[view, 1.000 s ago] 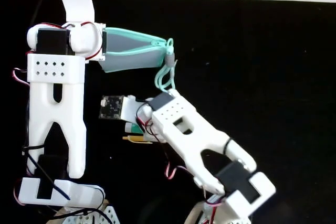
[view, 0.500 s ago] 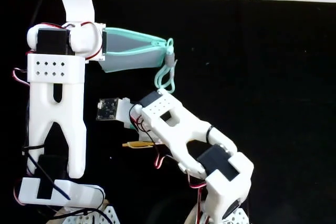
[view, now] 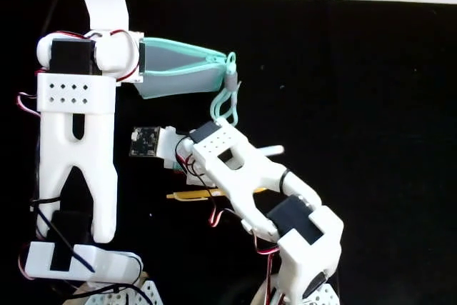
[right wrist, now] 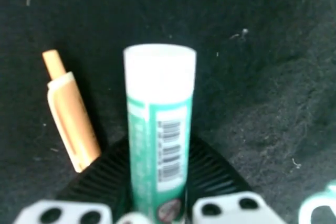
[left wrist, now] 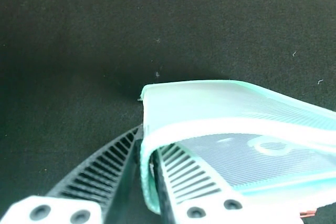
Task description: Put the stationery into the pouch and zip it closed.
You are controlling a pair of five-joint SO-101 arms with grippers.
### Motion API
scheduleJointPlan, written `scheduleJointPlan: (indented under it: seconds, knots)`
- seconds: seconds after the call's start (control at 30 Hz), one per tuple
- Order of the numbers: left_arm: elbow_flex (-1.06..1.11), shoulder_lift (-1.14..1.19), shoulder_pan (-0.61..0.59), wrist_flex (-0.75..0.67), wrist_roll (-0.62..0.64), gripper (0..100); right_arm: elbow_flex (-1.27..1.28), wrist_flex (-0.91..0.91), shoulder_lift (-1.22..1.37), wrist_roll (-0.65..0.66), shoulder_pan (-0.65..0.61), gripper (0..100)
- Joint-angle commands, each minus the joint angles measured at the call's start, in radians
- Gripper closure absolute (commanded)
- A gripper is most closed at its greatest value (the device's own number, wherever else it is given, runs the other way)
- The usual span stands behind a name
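The mint mesh pouch (view: 182, 69) is at the far side of the table, sticking out sideways from the left claw (view: 141, 62). That claw is clamped tight on one short end of it. From the left wrist camera you can see the pouch (left wrist: 236, 124) edge pinched between the ribbed black pads (left wrist: 105, 169) of the left claw (left wrist: 147, 148). At the pouch's free end there's a grey zipper pull (view: 230, 80) with a mint cord loop (view: 225, 108) dangling off it, just above the right arm. Honestly can't tell whether the zip is open or not from here.

The glue stick (right wrist: 160, 129), white cap and green body, sits gripped in the right claw (right wrist: 160, 148), cap end pointing away from it. An orange pen (right wrist: 68, 114) lies on the black cloth (view: 371, 105) just beside the glue stick, not touching it. From overhead the pen (view: 187, 195) pokes out from under the right arm, nearer the front than the pouch.
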Motion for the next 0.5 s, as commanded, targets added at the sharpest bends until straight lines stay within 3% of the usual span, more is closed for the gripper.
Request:
scheduleJointPlan:
  seconds: [0.0, 0.13, 0.47]
  knots:
    - [0.007, 0.010, 0.016, 0.008, -0.005, 99, 0.004, -0.027, 0.001, 0.012, -0.010, 99.1]
    - [0.007, 0.010, 0.016, 0.006, -0.005, 99, 0.004, -0.024, -0.005, 0.011, 0.013, 99.1]
    - [0.007, 0.010, 0.016, 0.006, -0.005, 99, 0.027, 0.024, -0.278, -0.157, 0.125, 99.1]
